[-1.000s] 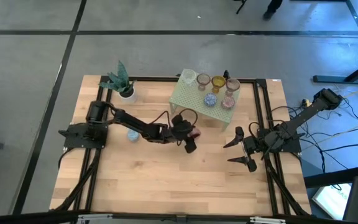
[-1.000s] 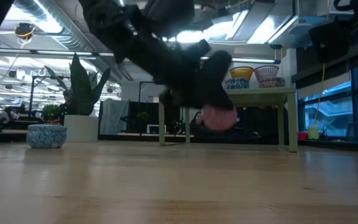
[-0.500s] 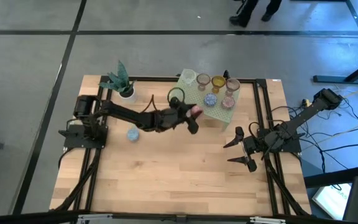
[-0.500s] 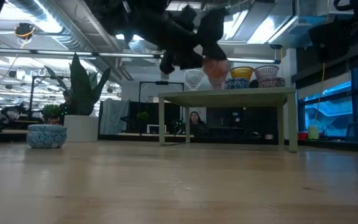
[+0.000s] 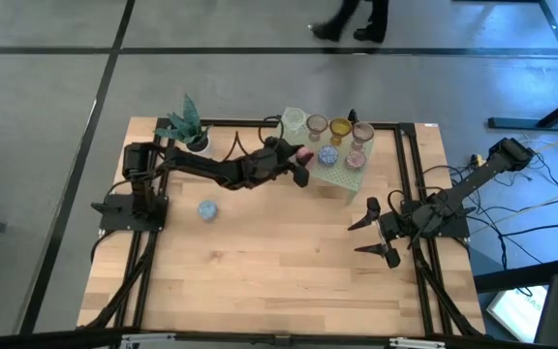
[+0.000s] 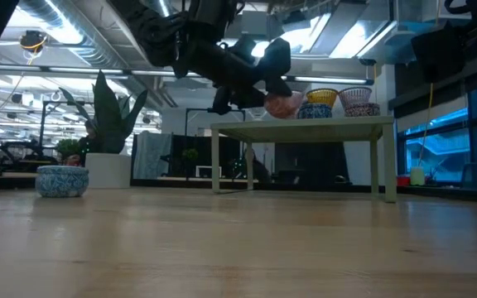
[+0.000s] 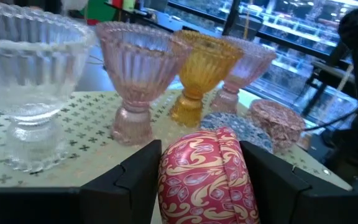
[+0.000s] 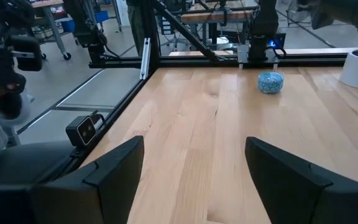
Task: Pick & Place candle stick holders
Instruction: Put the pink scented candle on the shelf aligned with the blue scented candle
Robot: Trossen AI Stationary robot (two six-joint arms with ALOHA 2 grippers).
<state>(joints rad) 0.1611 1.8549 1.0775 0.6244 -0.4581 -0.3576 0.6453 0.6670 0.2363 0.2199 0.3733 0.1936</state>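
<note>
Left gripper (image 7: 201, 180) is clamped on the pink cup (image 7: 207, 177), held above the green rack's (image 5: 298, 155) near-left edge. I'd lower it gently, clear of the glass cups. Right gripper (image 5: 376, 238) waits open.

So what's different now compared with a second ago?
The left gripper, shut on the pink cup, has lifted it from low over the table up to the green rack, beside the cups already standing there. The right gripper stayed open and parked on its side, and the blue cup and plant haven't moved.
</note>
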